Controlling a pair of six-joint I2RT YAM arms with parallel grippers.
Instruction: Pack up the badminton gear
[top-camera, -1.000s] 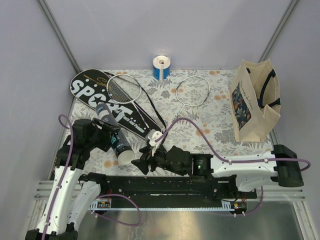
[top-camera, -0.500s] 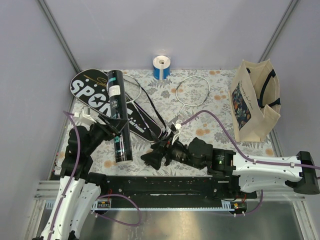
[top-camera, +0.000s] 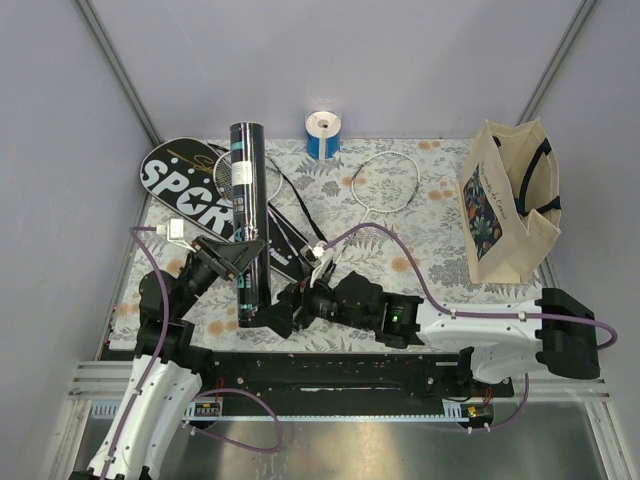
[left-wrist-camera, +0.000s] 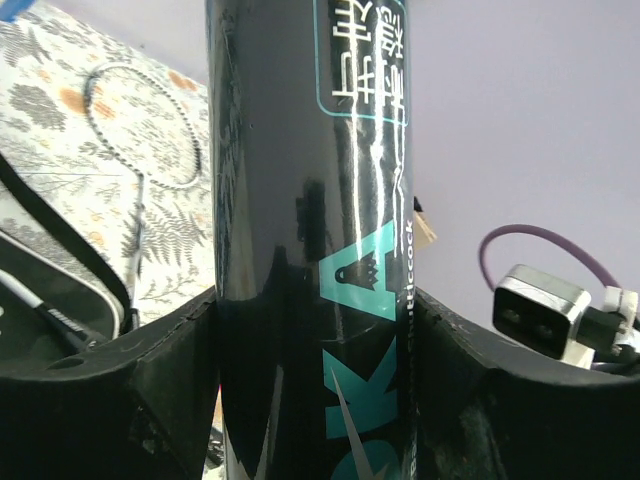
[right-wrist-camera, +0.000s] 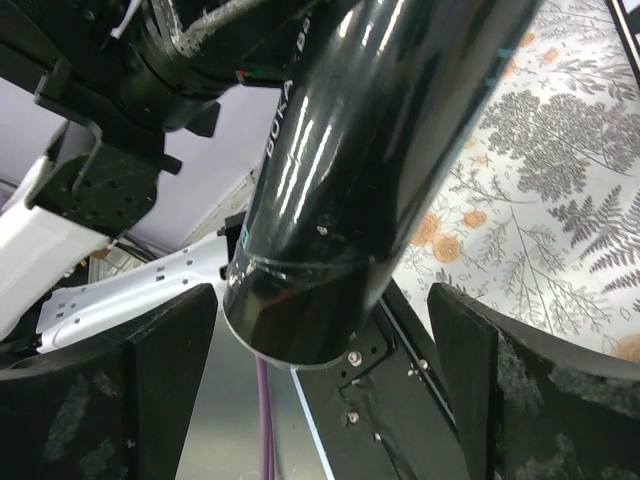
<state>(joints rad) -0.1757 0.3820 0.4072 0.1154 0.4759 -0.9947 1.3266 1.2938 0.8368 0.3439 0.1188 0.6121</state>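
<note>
In left gripper (top-camera: 243, 260), tube (top-camera: 245, 180) now raised

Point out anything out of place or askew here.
Nothing looks spilled or broken. The black tube is off the table, held up by the left gripper, its lower end between the right gripper's open fingers. One racket lies apart from the cover, and a blue-and-white roll stands by the far edge.
</note>
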